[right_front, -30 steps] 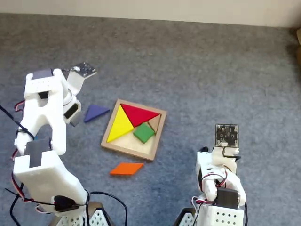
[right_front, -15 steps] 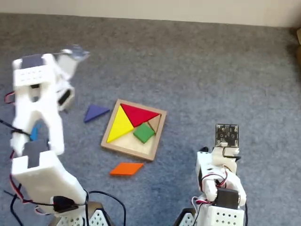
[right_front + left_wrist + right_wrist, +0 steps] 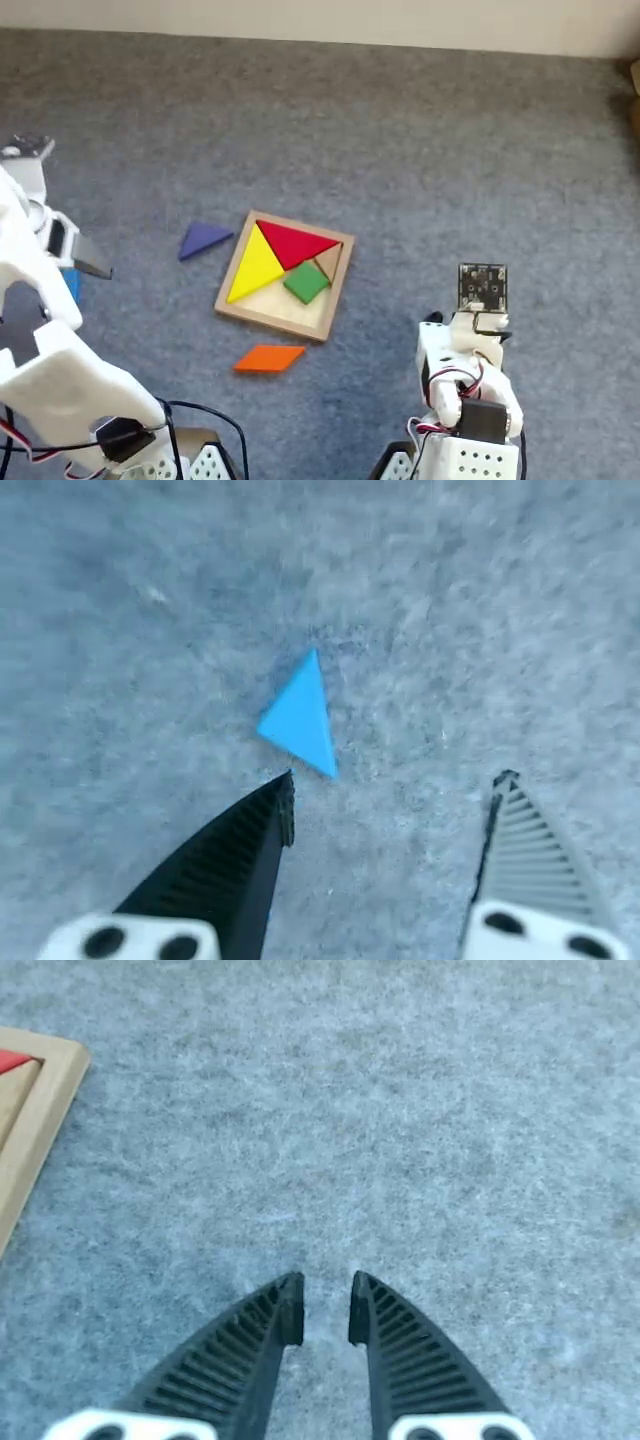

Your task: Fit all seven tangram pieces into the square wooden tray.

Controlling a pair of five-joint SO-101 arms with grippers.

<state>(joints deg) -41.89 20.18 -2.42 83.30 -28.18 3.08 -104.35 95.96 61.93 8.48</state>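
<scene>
The right gripper (image 3: 325,1280) hung low over the carpet beside the tray's corner. Its ribbed black fingers were drawn almost together, a thin gap between the tips, gripping nothing. A flat orange parallelogram piece (image 3: 268,358) lay on the carpet just outside the near edge of the square wooden tray (image 3: 268,320), apart from it.

The tray sat turned at an angle, with a pale raised rim. Inside it lay a large yellow triangle (image 3: 255,265), a large red triangle (image 3: 295,243) and a small green square (image 3: 305,282), the square slightly askew. The strip along the near side was bare smooth wood.

A small purple triangle (image 3: 203,240) rested on the carpet near the tray's left side. Well off to the left, the left gripper (image 3: 395,777) hovered with its jaws spread wide and empty, one black and one pale grey. A small light-blue triangle (image 3: 300,718) lay flat on the carpet just ahead of the black fingertip.

Everything rested on short, fuzzy grey carpet (image 3: 450,150). A pale strip of wall (image 3: 300,15) ran along its far edge.
</scene>
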